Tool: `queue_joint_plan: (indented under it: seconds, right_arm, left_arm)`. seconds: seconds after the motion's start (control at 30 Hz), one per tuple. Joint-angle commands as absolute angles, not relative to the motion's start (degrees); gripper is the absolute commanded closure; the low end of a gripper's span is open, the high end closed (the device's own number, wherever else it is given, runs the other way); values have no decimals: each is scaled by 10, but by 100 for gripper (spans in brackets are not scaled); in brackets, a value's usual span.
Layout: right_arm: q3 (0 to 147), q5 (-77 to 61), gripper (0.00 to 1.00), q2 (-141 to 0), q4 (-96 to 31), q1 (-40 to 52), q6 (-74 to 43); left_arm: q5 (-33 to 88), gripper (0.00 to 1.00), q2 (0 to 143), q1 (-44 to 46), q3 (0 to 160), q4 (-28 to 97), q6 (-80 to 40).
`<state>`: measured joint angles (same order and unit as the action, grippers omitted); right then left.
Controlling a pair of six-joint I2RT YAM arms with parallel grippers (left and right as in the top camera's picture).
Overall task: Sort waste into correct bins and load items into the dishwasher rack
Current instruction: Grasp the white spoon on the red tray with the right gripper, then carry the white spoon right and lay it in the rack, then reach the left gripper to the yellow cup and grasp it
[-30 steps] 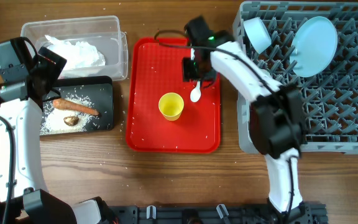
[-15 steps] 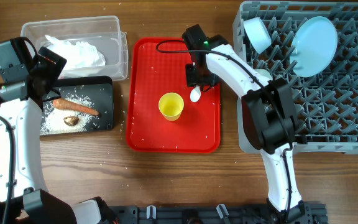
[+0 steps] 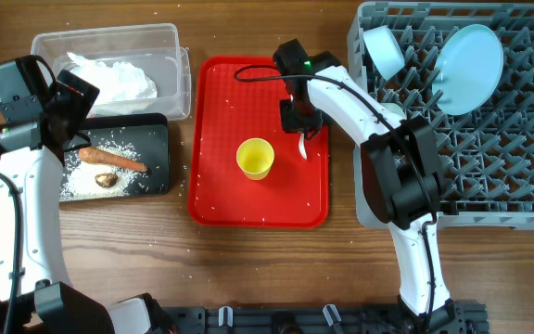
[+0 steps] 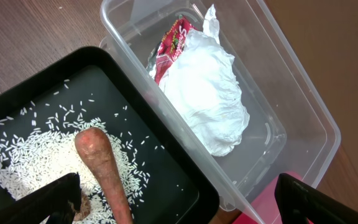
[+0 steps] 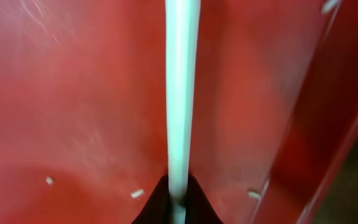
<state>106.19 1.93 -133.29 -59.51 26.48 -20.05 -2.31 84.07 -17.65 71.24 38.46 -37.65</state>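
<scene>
Right pincer [image 5: 178, 200] pinching spoon [image 5: 180, 87] handle | spoon juts forward | apparently touching red tray [image 5: 67, 99]

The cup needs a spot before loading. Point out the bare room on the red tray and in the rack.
Free: the red tray left of the yellow cup and along its near edge; the rack's near rows, below the bowl and plate. Crowded: the tray's far right, where the right gripper holds the spoon.
</scene>
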Motion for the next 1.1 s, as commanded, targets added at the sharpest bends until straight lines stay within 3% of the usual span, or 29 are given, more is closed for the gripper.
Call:
queue_joint_plan:
  seconds: [0.0, 0.23, 0.4, 0.57, 0.6, 0.63, 0.7, 0.77, 0.87, 1.07]
  right_arm:
    - [1066, 12, 96, -1273, -623, 264, -173]
    - [1066, 91, 96, -1104, -723, 239, -161]
    - [1063, 157, 96, -1070, -813, 142, -153]
    - [1023, 144, 96, -1070, -816, 30, -126]
    - [1016, 130, 94, -1070, -812, 16, -113]
    - [1008, 99, 84, -1070, -805, -2, -87]
    - [1004, 59, 49, -1070, -801, -20, -55]
    - [1004, 59, 38, -1070, -797, -25, -53]
    - [1004, 59, 34, -1070, -791, -25, -45]
    - [1005, 0, 34, -1070, -784, -25, -45]
  left_arm:
    - [-24, 0, 832, -180, 723, 384, -382]
    - [-24, 0, 832, -178, 723, 384, -382]
    - [-24, 0, 832, -178, 723, 384, -382]
    - [-24, 0, 832, -178, 723, 392, -382]
    - [-24, 0, 832, -178, 723, 400, -382]
    - [-17, 0, 832, -178, 723, 419, -382]
    - [1, 0, 833, -175, 723, 433, -375]
    - [31, 0, 833, -164, 723, 429, -327]
    - [82, 0, 833, -139, 723, 425, -258]
    - [139, 0, 833, -3, 723, 427, -155]
